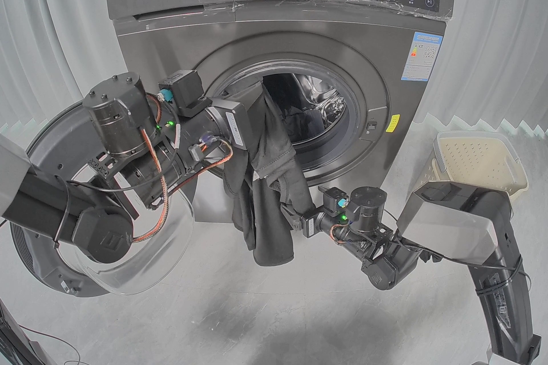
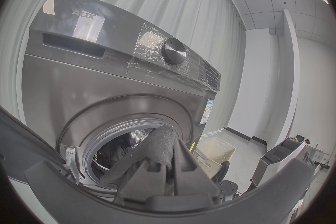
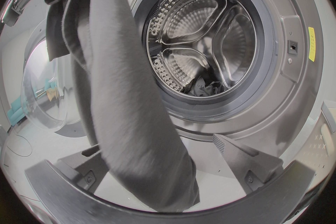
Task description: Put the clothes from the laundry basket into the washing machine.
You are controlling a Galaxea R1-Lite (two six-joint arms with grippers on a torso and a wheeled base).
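A dark grey garment [image 1: 265,195] hangs in front of the washing machine's [image 1: 274,29] open drum mouth [image 1: 311,109]. My left gripper [image 1: 251,109] is shut on its top end at the left rim of the opening; in the left wrist view the cloth [image 2: 157,144] bunches between the fingers [image 2: 192,172]. Lower down, my right gripper [image 1: 291,215] is open against the hanging part. In the right wrist view the garment [image 3: 126,102] drapes between its spread fingers [image 3: 245,161], close to one of them. Some dark clothes [image 3: 204,87] lie at the bottom of the drum.
The round machine door [image 1: 85,246] stands swung open on the left, behind my left arm. A cream laundry basket [image 1: 479,161] sits on the floor to the right of the machine. Grey floor stretches in front of the machine.
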